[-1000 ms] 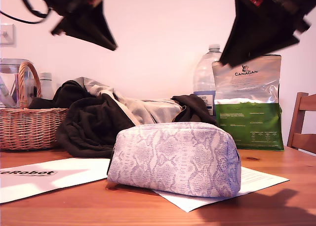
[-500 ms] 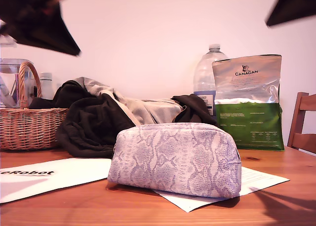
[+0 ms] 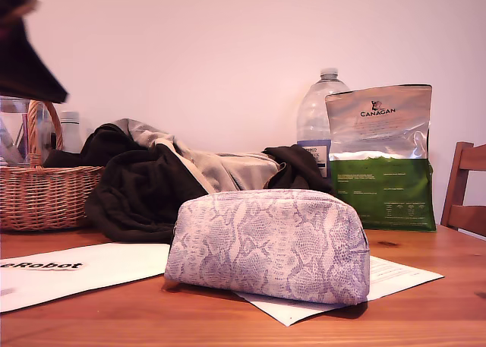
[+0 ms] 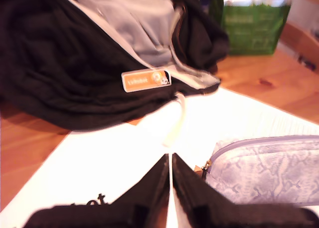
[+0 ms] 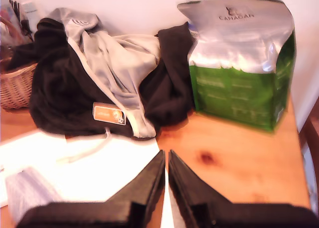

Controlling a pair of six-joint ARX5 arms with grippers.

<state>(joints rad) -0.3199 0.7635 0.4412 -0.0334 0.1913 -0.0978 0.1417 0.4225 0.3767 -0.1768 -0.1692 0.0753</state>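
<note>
The snakeskin pouch [image 3: 267,244] sits on the bench [image 3: 425,317], partly on a white sheet of paper [image 3: 395,275]. It lies on its long side, and that long side runs from the exterior view's left to the exterior view's right, with the zip along the top. The first end effector [image 4: 169,157] is the closer one. In the first wrist view, the zip end of the pouch [image 4: 264,170] is just beside its black tips, and the little zip pull [image 4: 205,166] is very near them. The tips hang over another white sheet of paper [image 4: 109,158] and point toward the black and grey jacket [image 4: 60,63] heaped behind it. Its two tips are pinched together with only a thin line between them, and they hold nothing. The second end effector [image 5: 166,153] is farther away. From there the pouch [image 5: 30,193] is only a blurry bit far off to one side. Its tips hang where the paper meets the bare wood, and they point toward the jacket and the green bag [image 5: 239,63]. They are pinched together too, with nothing in them. High at the exterior view's left, above the basket [image 3: 45,195], a dark piece of the first end effector shows.
</note>
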